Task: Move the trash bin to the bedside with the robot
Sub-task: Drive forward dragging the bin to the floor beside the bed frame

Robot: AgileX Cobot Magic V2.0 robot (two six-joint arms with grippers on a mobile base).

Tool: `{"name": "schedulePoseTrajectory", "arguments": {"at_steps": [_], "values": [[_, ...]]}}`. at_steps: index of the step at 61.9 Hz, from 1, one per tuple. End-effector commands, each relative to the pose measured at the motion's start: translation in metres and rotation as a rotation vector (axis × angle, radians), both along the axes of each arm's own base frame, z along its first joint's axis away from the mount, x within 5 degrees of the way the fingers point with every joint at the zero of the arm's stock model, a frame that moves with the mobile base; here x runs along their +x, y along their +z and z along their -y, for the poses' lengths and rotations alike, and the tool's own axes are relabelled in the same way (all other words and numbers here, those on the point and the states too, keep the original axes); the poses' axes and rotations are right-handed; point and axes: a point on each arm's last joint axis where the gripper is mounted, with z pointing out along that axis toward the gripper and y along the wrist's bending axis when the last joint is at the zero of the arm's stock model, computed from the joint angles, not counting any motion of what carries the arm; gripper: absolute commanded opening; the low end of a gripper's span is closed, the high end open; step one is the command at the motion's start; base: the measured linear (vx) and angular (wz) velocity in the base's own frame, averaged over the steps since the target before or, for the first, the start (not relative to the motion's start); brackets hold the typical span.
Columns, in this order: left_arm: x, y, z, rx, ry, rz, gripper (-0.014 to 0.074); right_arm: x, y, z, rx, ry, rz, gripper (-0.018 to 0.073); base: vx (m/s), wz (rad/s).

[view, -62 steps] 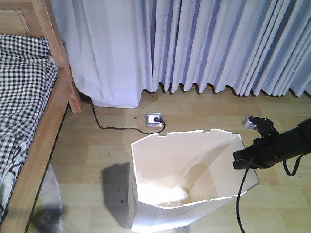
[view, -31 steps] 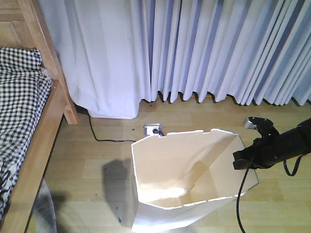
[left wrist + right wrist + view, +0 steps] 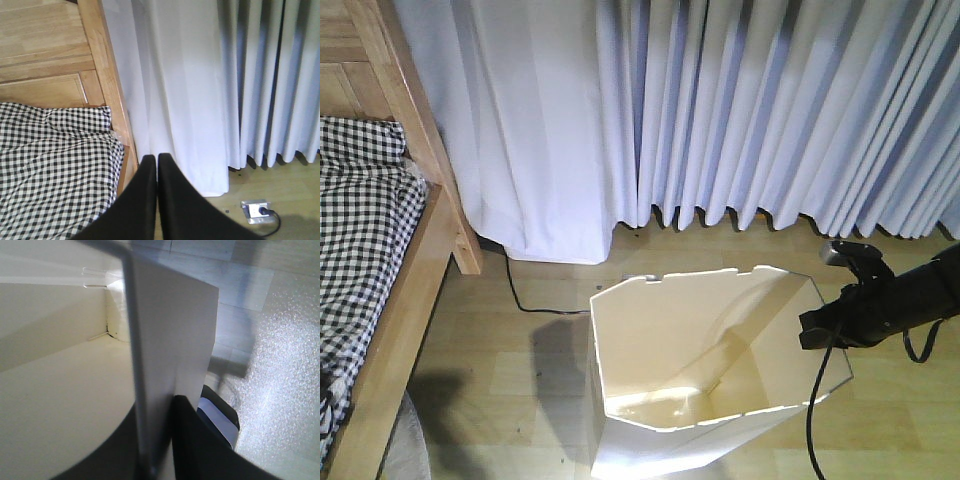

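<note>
The white trash bin [image 3: 660, 330] is held up off the floor at the bottom middle of the front view, its faceted rim open toward me. My right gripper [image 3: 810, 330], a thin black arm with trailing cables, is shut on the bin's right rim. The right wrist view has the thin white bin wall [image 3: 170, 330] pinched between the black fingers of the right gripper [image 3: 157, 407]. The bed [image 3: 370, 230], with checked bedding and a wooden post [image 3: 420, 130], lies at the left, apart from the bin. My left gripper [image 3: 156, 157] is shut and empty, hanging near the bed [image 3: 55, 155].
Pale pleated curtains [image 3: 720, 110] hang to the floor across the back. A black cable [image 3: 525, 300] runs over the wooden floor [image 3: 520, 370] from the bed post toward the bin. A floor socket [image 3: 257, 210] sits in front of the curtains.
The curtains and the bed have come nearer and slid down in the front view. The floor socket has gone behind the bin's rim. The bin and right gripper keep their place in the frame.
</note>
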Motion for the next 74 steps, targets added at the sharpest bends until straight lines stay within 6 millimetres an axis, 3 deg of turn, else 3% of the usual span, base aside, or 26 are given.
{"name": "schedulePoseTrajectory", "arguments": {"at_steps": [1,74], "values": [[0.0013,-0.0024,0.0013,-0.012,-0.015,0.055,-0.0006,0.0053,0.0309,-0.0117,0.179,-0.019,0.029,-0.0006,0.14,0.07],[0.0013,-0.0024,0.0013,-0.012,-0.015,0.055,-0.0006,0.0055,0.0307,-0.0114,0.174,-0.018,0.032,-0.0006,0.06,0.00]]}}
